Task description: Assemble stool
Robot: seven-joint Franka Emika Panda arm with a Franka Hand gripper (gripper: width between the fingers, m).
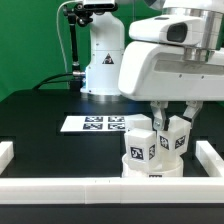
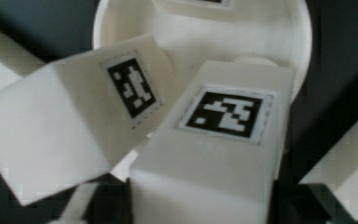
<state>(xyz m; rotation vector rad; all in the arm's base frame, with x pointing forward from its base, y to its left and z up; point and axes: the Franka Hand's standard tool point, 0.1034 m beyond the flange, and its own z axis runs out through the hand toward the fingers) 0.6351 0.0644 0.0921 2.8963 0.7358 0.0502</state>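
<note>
Black tabletop (image 1: 40, 125) | gripper (image 1: 168, 118) closing on leg (image 1: 176, 136), right of centre, seating it into seat (image 1: 152, 166)

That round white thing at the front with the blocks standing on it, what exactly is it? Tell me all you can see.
It is the stool's round seat, a thick white disc that looks like plastic, with a black-and-white square tag on its side. It lies flat on the black table, against the white front rail. Blocky white tagged legs stand on top of it. The robot's hand is right above them; whether it grips one is unclear.
</note>
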